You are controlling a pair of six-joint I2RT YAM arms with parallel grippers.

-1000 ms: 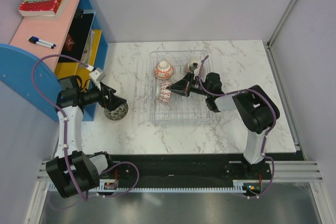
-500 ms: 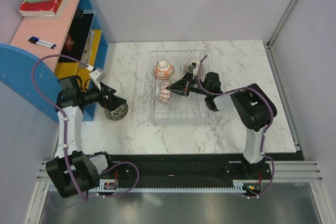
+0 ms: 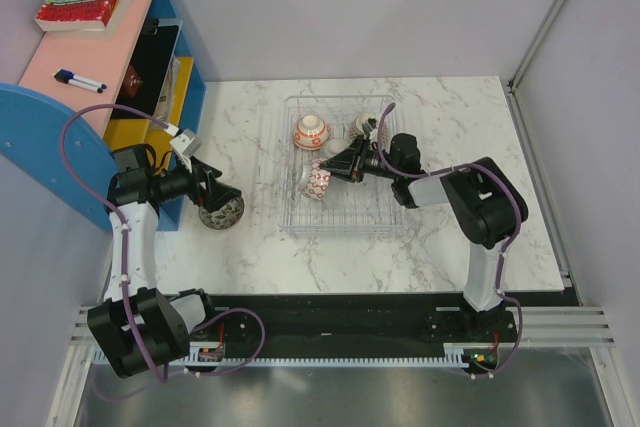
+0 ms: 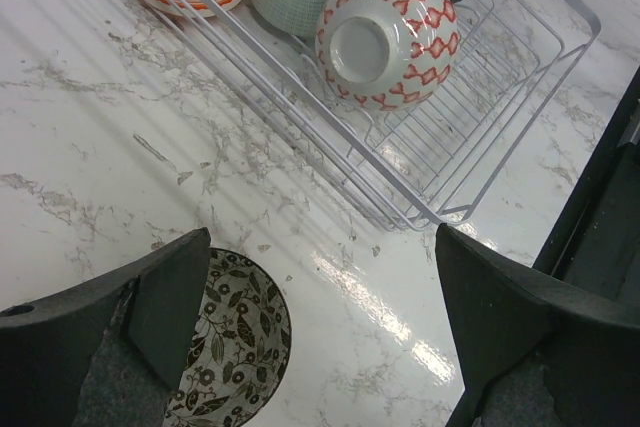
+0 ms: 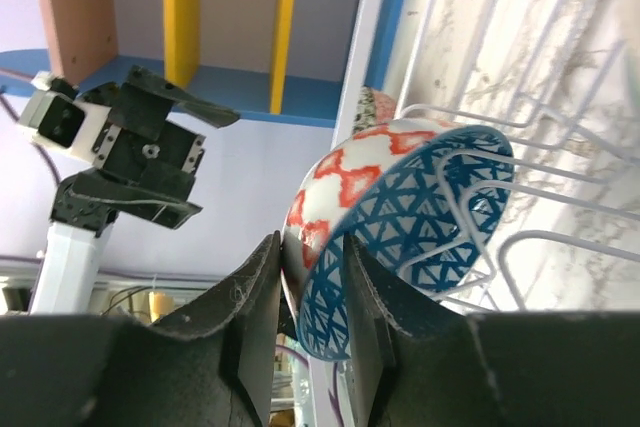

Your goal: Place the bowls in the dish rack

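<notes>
Lets go of the rim of the red-patterned bowl [image 3: 317, 181] [image 4: 388, 37] [image 5: 400, 217] with the right tool [image 3: 336, 168] [image 5: 312, 282], on edge inside the dish rack [image 3: 345, 219] [image 4: 425, 209]. Holds the left tool [image 3: 213, 196] [image 4: 320, 337] spread apart above the floral bowl [image 3: 223, 213] [image 4: 232, 347] on the surface [image 3: 450, 107] beside it.

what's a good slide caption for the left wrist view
open left hand poised at a black floral bowl, a red-patterned bowl lying on its side in the dish rack beyond
</notes>
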